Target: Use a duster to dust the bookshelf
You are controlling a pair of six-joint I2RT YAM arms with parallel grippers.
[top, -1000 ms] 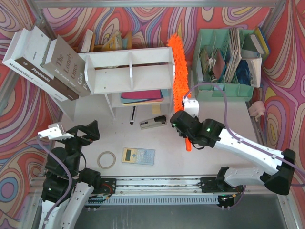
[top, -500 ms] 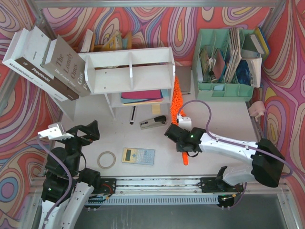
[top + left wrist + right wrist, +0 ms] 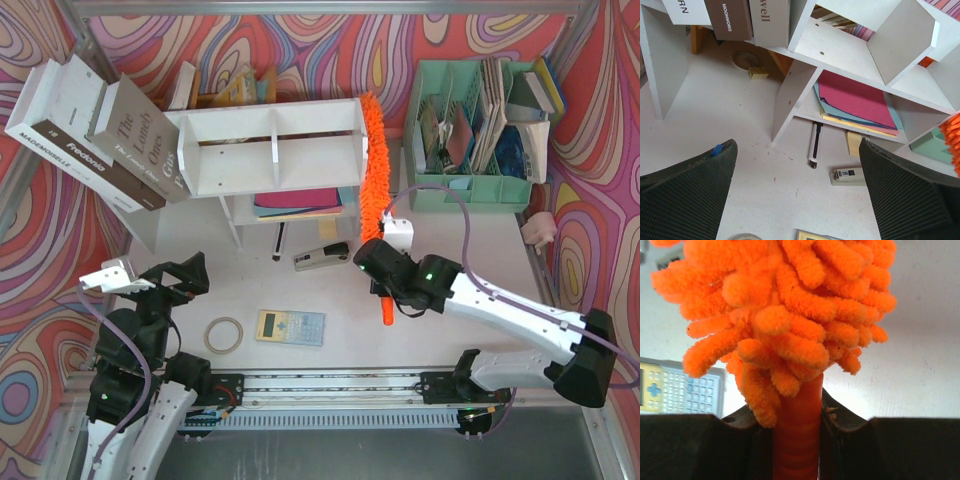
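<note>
The white two-tier bookshelf [image 3: 270,150] stands at the back centre; it also shows in the left wrist view [image 3: 850,55]. The orange duster [image 3: 376,160] lies along the shelf's right end, its fluffy head running from the shelf's top corner down toward me. My right gripper [image 3: 385,270] is shut on the duster's orange handle [image 3: 796,440]; the fluffy head [image 3: 785,305] fills the right wrist view. The handle's tip [image 3: 386,315] sticks out behind the gripper. My left gripper [image 3: 175,278] is open and empty, hovering over the table at the front left [image 3: 797,200].
Large books [image 3: 95,135] lean at the shelf's left. A mint-green file organiser [image 3: 480,130] stands at the back right. A stapler [image 3: 322,257], a pen [image 3: 279,241], a calculator [image 3: 290,327] and a tape roll [image 3: 224,335] lie on the table. Coloured paper [image 3: 855,100] sits in the lower shelf.
My right arm swept the duster down low beside the shelf half a second ago, then back up along the shelf's right end. The left arm has not moved.
</note>
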